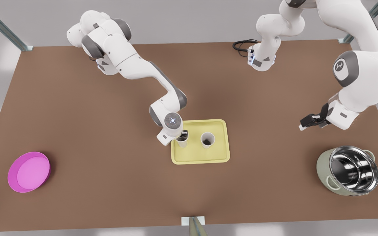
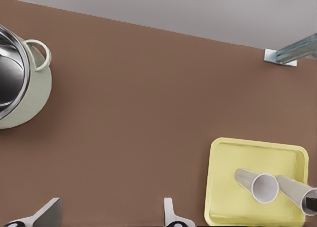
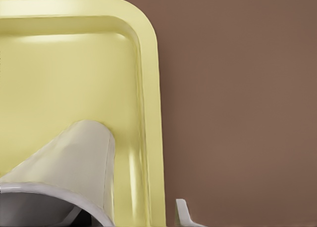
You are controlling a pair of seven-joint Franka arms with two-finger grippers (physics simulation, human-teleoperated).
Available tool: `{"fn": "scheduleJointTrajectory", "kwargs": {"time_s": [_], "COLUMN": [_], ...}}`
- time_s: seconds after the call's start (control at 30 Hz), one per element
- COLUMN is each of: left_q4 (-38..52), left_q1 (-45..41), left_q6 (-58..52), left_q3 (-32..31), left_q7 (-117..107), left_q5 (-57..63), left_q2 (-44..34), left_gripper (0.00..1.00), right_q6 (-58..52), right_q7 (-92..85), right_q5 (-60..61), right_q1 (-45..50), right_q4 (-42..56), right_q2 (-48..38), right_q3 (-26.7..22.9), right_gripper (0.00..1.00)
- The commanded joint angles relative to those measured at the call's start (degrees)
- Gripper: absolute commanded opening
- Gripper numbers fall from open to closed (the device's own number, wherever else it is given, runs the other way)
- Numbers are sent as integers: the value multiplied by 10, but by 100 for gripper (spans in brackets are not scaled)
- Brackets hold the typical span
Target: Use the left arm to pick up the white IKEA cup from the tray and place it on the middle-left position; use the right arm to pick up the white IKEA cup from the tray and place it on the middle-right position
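Tabletop (image 1: 110, 137) | right claw (image 1: 183, 134) at cup (image 1: 182, 142) on tray (image 1: 199, 158) | left claw (image 1: 310, 124) well apart

Wide brown tabletop (image 1: 77, 131) under soft, even light, darker shading toward the middle. Pale grey wall (image 1: 182, 19) behind. Grey-green metal struts (image 1: 2, 26) at the far corners, another strut (image 1: 197, 227) at the near edge.

In the middle of the front view you see the tray (image 1: 218, 154) lying on the desk (image 1: 110, 183). Two cups stand on it side by side: the first cup (image 1: 182, 141) in its left part, the second cup (image 1: 207, 139) near its middle. The right gripper (image 1: 183, 133) is at the top of the first cup. The bowl (image 1: 28, 172) sits at the lower left of the frame and the pot (image 1: 348, 170) at the lower right. The left gripper (image 1: 310, 122) hangs at the right, higher in the frame than the pot and well apart from the tray.
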Motion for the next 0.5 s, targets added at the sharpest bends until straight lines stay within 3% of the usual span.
{"fn": "scheduleJointTrajectory", "kwargs": {"time_s": [0.0,0.03,0.13,0.47], "left_q4": [-1,1,0,-1], "left_q1": [-9,-8,-11,-18], "left_q6": [-8,-9,-9,-12], "left_q3": [0,2,0,-15], "left_q7": [30,30,30,29], "left_q5": [-3,-2,17,17], "left_q2": [-1,-3,-3,3], "left_gripper": [100,100,100,100], "right_q6": [-2,-1,-1,36], "right_q7": [52,52,55,49], "right_q5": [0,-1,0,39], "right_q1": [0,0,0,-6], "right_q4": [1,2,6,14], "right_q2": [0,0,-1,2], "right_q3": [0,0,-1,-4], "right_gripper": [56,45,29,0]}}
